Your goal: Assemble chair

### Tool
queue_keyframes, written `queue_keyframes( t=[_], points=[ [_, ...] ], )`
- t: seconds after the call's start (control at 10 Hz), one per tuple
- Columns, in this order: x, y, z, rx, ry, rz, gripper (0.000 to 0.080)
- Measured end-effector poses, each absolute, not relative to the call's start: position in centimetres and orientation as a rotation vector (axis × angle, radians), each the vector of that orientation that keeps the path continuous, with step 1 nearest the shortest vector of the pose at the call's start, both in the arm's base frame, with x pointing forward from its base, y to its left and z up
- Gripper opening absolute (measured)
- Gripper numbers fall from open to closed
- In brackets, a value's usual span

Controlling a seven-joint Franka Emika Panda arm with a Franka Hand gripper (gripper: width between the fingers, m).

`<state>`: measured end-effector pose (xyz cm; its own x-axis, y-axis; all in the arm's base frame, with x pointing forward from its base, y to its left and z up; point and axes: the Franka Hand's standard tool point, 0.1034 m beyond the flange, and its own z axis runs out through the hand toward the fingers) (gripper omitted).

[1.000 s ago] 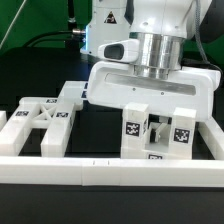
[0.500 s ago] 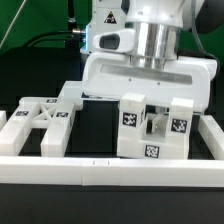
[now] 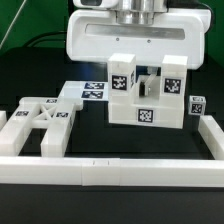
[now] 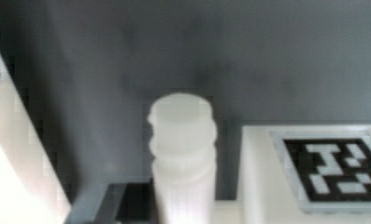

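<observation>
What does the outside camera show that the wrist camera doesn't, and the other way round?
Only the exterior view: the claw holding a tagged white block piece clear of the table, the X-braced frame, a small cube and the border rail. Only the wrist view: a close, blurred white ribbed post. Both: white tagged plastic over a dark table; whether it is the same piece I cannot tell.

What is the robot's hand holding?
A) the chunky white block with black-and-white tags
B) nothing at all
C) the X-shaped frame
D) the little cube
A: the hand is closed on the tagged white block, with its fingers down in the block's middle gap. The X-braced frame lies apart at the exterior view's left.
</observation>
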<state>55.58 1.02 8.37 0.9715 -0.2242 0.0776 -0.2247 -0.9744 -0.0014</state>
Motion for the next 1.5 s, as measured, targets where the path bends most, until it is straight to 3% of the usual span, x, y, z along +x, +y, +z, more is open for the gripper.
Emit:
queue_keyframes(
  t=[0.4, 1.5],
  points=[
    [55.3, 1.6, 8.4, 3.127, -0.273, -0.406, 0.0251],
    [53.1, -0.1, 7.6, 2.846, -0.255, -1.521, 0.0251]
  ],
)
